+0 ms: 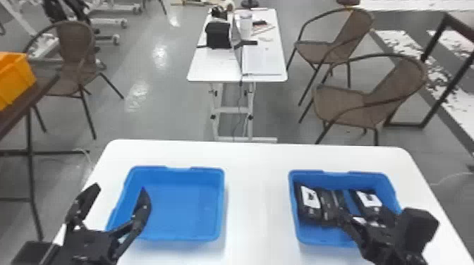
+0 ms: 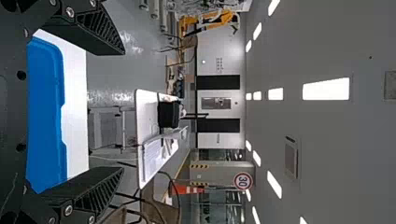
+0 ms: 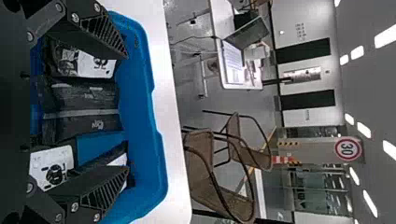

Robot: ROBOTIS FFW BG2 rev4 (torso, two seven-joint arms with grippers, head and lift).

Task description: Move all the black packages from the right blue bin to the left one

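- Head view: our left gripper [image 1: 119, 190] has its fingers spread wide, the left blue bin [image 1: 176, 236] partly behind one finger and extending past it toward the other bin.
- Our right gripper [image 1: 361, 212] is over the right blue bin [image 1: 379, 178]; the black packages [image 1: 310, 212] lie in that bin, some beside its fingers and some beyond them. Both bins stand on the white surface [image 1: 255, 158].
- Left wrist view: we see our left gripper's [image 2: 123, 111] two fingers well apart, with part of the left blue bin between them.
- Right wrist view: our right gripper [image 3: 127, 113] is open too. Two dark packages [image 3: 84, 95] lie side by side between its fingers, and white-labelled ones lie nearer each finger, partly hidden behind them.
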